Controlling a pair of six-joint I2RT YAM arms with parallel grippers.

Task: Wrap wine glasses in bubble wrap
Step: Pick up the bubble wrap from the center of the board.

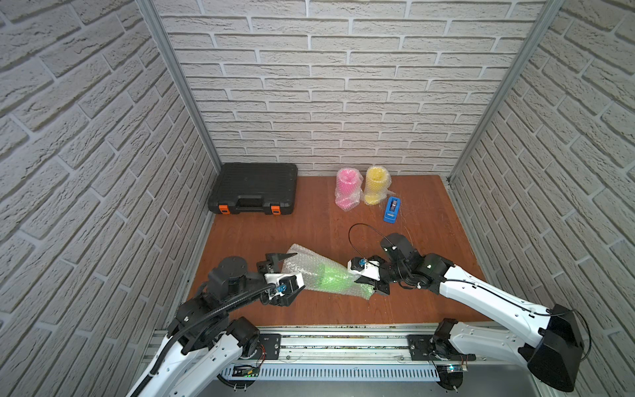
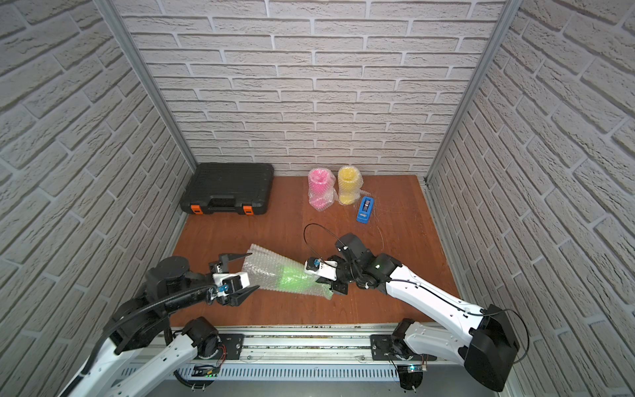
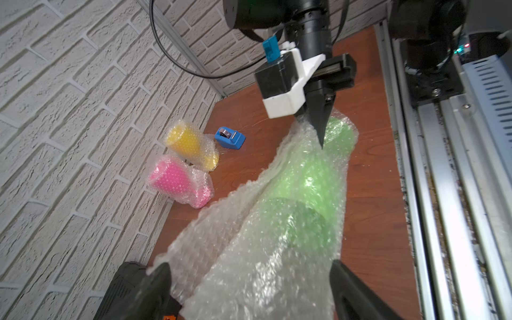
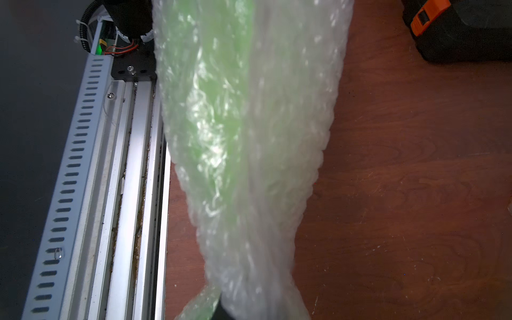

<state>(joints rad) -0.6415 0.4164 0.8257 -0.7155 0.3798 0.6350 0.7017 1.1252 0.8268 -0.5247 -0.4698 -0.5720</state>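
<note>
- The right hand (image 3: 318, 127) is pinched shut on the bunched bubble wrap (image 1: 302, 261) at the foot end of the lime green goblet (image 1: 330, 276), probably to keep the roll from loosening.
- The left hand (image 2: 254, 270) gapes around the loose wide end, gripping nothing.
- The goblet is held sideways in the air above the front of the surface (image 1: 275, 233), its long axis running hand to hand and its mouth towards the left hand.

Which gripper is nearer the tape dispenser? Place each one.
Right. The right gripper pinches the bubble wrap at one end of the green glass, in front of the tape dispenser; the left gripper stands open at the opposite end, farther off.
</note>
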